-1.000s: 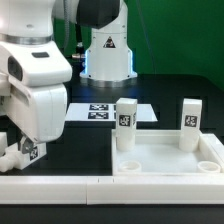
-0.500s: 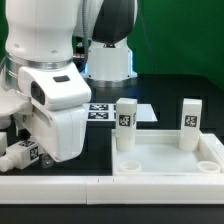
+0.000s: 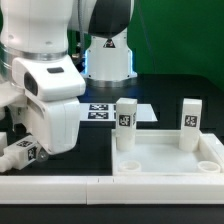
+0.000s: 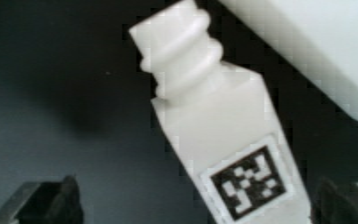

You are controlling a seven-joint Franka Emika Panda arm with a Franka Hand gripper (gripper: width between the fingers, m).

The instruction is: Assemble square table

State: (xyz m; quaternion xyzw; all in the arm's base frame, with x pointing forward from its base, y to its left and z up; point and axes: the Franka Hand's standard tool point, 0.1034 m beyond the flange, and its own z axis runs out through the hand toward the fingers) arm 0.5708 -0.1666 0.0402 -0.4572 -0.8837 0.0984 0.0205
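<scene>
- The loose leg (image 4: 208,110) is a stubby white plastic piece with a ribbed, screw-like end and a flat-sided body that carries a black-and-white square tag; it lies on its side on the dark tabletop (image 3: 95,145)
- The gripper (image 4: 208,200) is spread wide: its dark fingers (image 4: 51,203) stand on either side of the leg's tagged end, neither touches it, and nothing is pinched
- In the exterior view this leg (image 3: 20,155) shows just under the arm's white hand, which hides most of the gripper
- The square panel (image 3: 165,152) is white with a raised rim, like a shallow tray, and rests flat, well apart from the gripper, toward the exterior view's right
- Its two far corner sockets each hold a leg standing upright, tag toward the camera: the first upright leg (image 3: 125,124), nearer the gripper, and the second upright leg (image 3: 190,124), farther from it
- Its two near corners show round sockets as open holes
- The marker board (image 3: 105,112) lies flat beyond the panel
</scene>
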